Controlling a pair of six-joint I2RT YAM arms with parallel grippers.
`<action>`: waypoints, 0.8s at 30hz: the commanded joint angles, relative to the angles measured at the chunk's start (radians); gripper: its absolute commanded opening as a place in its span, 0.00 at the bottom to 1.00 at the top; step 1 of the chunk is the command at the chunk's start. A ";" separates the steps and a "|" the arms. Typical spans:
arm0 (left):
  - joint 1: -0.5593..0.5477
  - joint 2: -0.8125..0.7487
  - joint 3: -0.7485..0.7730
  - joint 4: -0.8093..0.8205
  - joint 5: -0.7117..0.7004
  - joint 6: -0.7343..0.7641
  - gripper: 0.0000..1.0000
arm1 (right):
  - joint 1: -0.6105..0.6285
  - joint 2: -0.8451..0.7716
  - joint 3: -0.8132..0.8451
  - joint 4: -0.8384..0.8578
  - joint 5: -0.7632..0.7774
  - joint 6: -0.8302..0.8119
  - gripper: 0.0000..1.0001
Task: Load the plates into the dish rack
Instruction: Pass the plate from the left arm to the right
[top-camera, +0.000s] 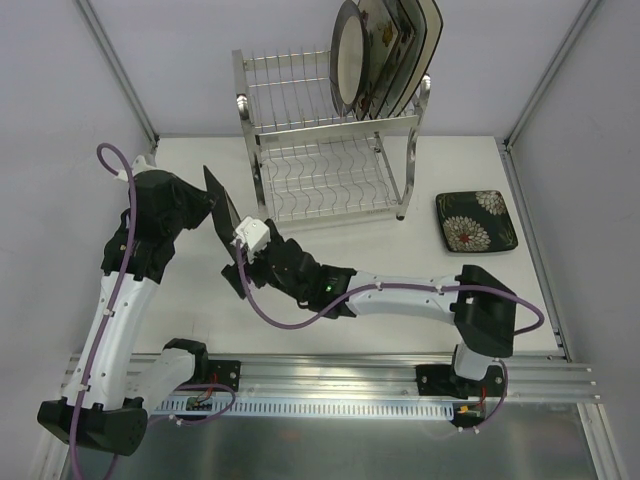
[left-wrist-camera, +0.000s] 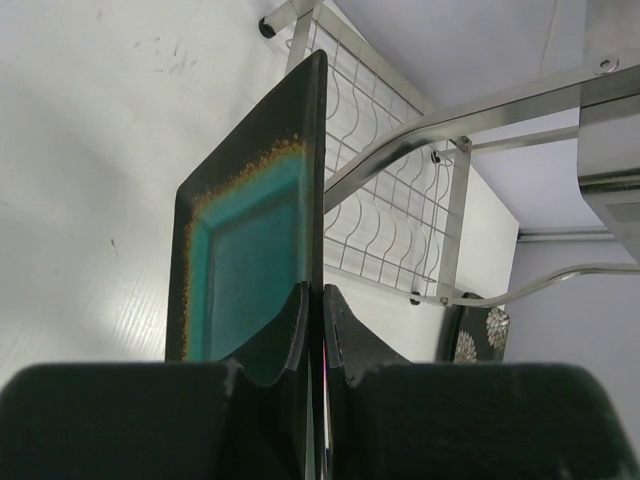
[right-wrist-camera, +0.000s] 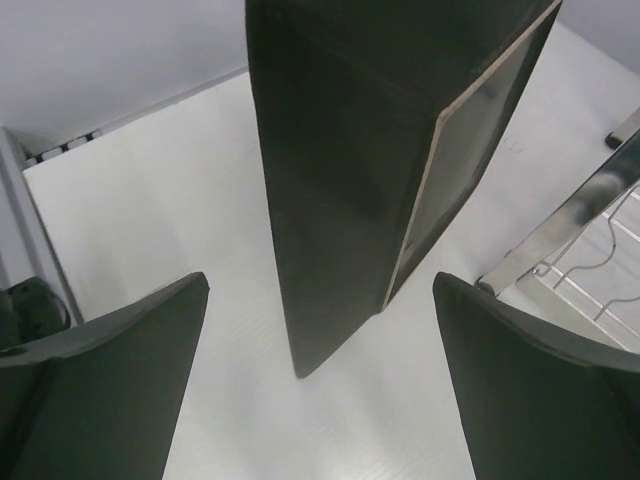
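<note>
A black plate with a teal centre (left-wrist-camera: 250, 230) stands on edge above the table, left of the dish rack (top-camera: 330, 160). My left gripper (left-wrist-camera: 318, 305) is shut on its rim. In the top view this plate (top-camera: 224, 212) sits between the left gripper (top-camera: 207, 203) and the right gripper (top-camera: 241, 268). The right gripper (right-wrist-camera: 320, 285) is open, one finger on each side of the plate's dark underside (right-wrist-camera: 340, 150) without touching it. Several plates (top-camera: 385, 55) stand in the rack's upper tier. A dark plate with white flowers (top-camera: 476, 220) lies flat on the table to the rack's right.
The rack's lower tier (top-camera: 325, 185) holds nothing. Grey walls with metal corner posts (top-camera: 120, 70) close in the table on three sides. An aluminium rail (top-camera: 330, 375) carrying both arm bases runs along the near edge.
</note>
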 joint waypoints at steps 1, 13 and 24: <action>-0.006 -0.048 0.071 0.152 -0.007 -0.069 0.00 | 0.028 0.035 0.023 0.196 0.136 -0.070 1.00; -0.026 -0.067 0.066 0.149 -0.042 -0.127 0.00 | 0.079 0.229 0.126 0.473 0.475 -0.322 0.96; -0.029 -0.070 0.053 0.151 -0.060 -0.116 0.00 | 0.082 0.256 0.137 0.599 0.558 -0.445 0.56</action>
